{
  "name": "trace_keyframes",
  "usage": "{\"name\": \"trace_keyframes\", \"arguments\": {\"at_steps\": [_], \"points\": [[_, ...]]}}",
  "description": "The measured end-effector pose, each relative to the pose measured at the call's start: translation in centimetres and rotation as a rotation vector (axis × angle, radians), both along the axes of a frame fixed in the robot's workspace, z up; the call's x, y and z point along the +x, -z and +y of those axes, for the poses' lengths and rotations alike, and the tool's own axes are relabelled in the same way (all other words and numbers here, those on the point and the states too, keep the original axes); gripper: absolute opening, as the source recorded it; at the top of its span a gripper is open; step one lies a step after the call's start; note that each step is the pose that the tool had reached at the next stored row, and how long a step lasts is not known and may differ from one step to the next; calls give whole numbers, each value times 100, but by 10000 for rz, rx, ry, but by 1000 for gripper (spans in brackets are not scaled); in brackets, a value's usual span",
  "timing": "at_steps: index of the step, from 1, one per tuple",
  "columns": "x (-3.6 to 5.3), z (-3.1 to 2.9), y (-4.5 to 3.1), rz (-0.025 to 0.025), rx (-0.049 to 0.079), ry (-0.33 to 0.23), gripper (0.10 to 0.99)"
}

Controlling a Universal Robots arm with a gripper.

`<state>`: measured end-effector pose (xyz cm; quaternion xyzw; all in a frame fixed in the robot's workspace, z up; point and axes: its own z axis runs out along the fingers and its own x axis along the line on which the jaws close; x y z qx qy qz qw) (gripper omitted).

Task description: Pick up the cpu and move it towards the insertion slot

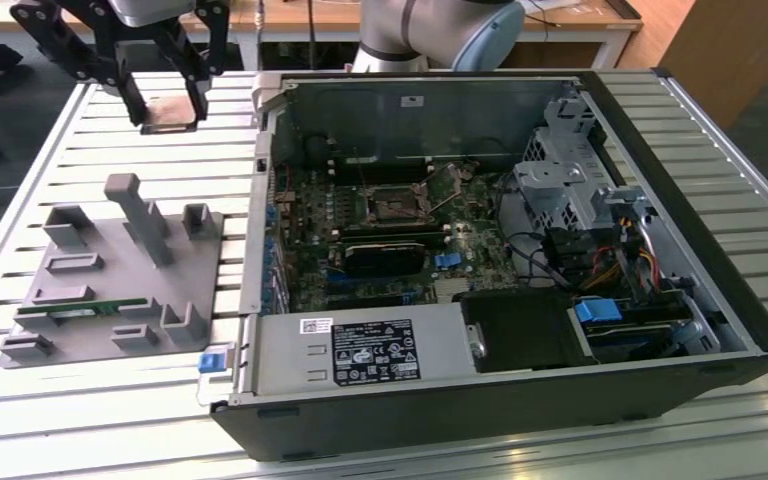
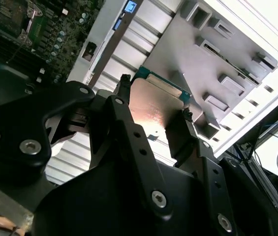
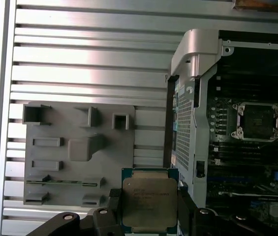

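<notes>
Cpu (image 1: 171, 112) clamped between black gripper (image 1: 169, 118) fingers, held aloft over slatted table (image 1: 104, 120), at exterior view's left of open computer case (image 1: 518, 400) | second wrist view: fingers (image 2: 124, 123) closed on chip edges above grey fixture (image 2: 178, 44) | first wrist view: chip beside fixture, insertion slot (image 3: 257, 120) well apart.

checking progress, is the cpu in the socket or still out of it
Out. The flat silver-topped, green-rimmed cpu sits clamped in the black gripper above the slatted table; the silvery-framed square insertion slot on the green board is empty.
</notes>
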<state>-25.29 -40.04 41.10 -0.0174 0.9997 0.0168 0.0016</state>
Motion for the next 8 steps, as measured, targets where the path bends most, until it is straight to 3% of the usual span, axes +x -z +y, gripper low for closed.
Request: {"name": "trace_keyframes", "arguments": {"at_steps": [8], "points": [[119, 0, 0, 0, 0, 0, 537]]}}
